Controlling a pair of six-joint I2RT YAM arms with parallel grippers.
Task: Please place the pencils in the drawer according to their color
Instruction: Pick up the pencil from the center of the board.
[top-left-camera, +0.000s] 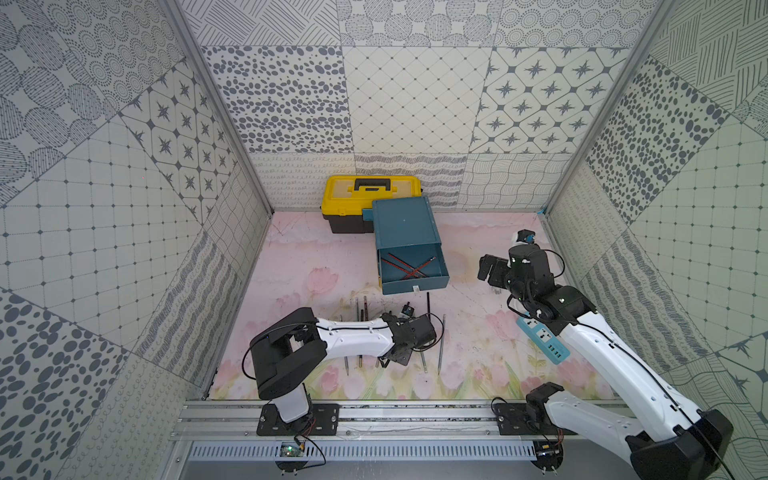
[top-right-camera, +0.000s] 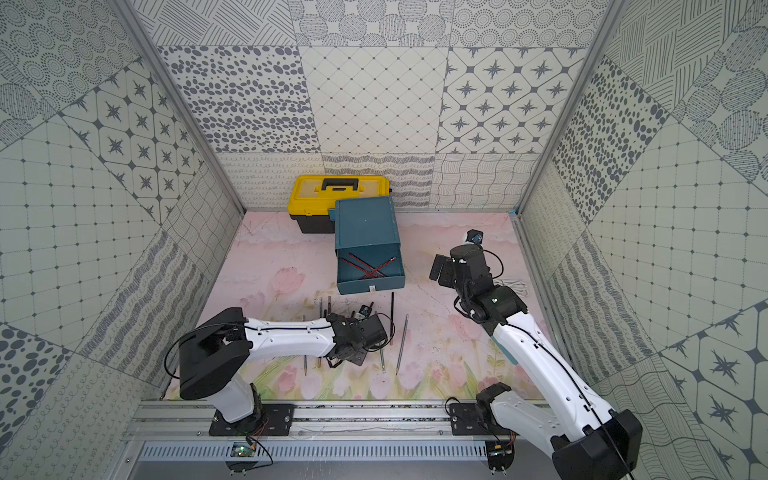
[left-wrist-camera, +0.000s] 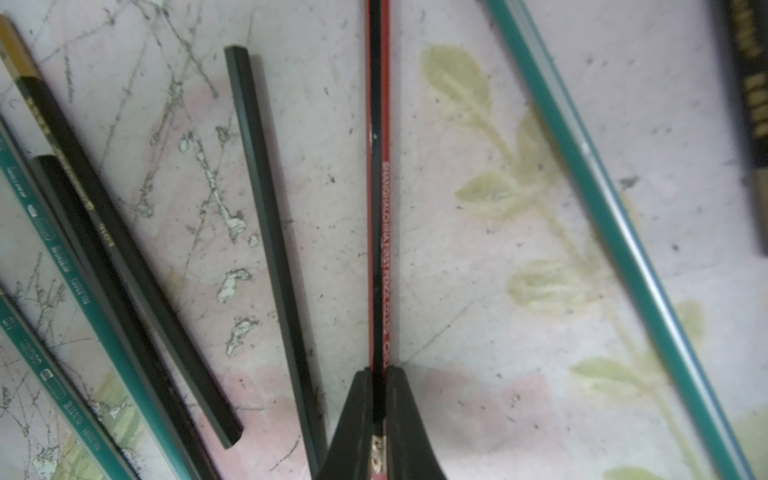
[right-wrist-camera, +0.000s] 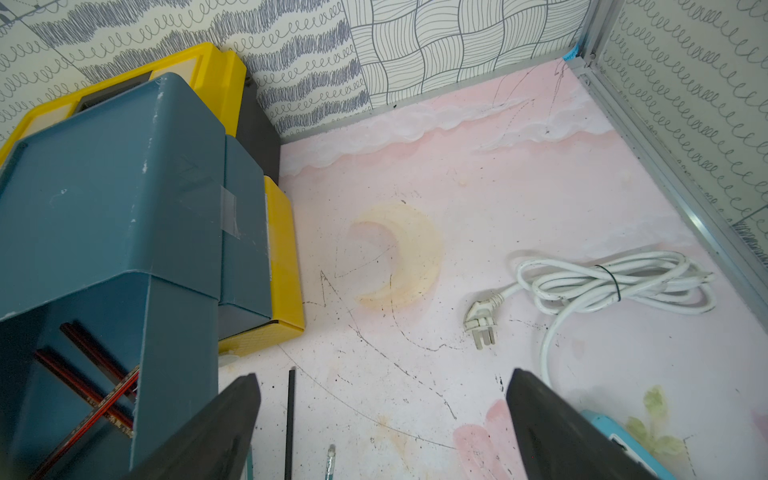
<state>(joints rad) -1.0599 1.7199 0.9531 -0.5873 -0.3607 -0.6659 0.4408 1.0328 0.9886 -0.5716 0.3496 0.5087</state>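
In the left wrist view my left gripper (left-wrist-camera: 379, 370) is shut on a red pencil with black stripes (left-wrist-camera: 378, 187), which lies along the mat. Black (left-wrist-camera: 124, 257), dark grey (left-wrist-camera: 274, 249) and green (left-wrist-camera: 615, 232) pencils lie around it. In both top views this gripper (top-left-camera: 386, 362) (top-right-camera: 334, 363) is low among the scattered pencils (top-left-camera: 441, 345). The teal drawer cabinet (top-left-camera: 405, 224) has its top drawer (top-left-camera: 419, 284) pulled out, with red striped pencils (top-left-camera: 409, 268) crossed inside. My right gripper (right-wrist-camera: 384, 386) (top-left-camera: 488, 268) hangs open and holds nothing, to the right of the cabinet.
A yellow toolbox (top-left-camera: 370, 195) stands against the back wall, touching the cabinet. A blue power strip (top-left-camera: 542, 340) lies under the right arm, and its coiled white cord (right-wrist-camera: 615, 282) rests near the right wall. A black pencil (right-wrist-camera: 290, 415) lies in front of the open drawer.
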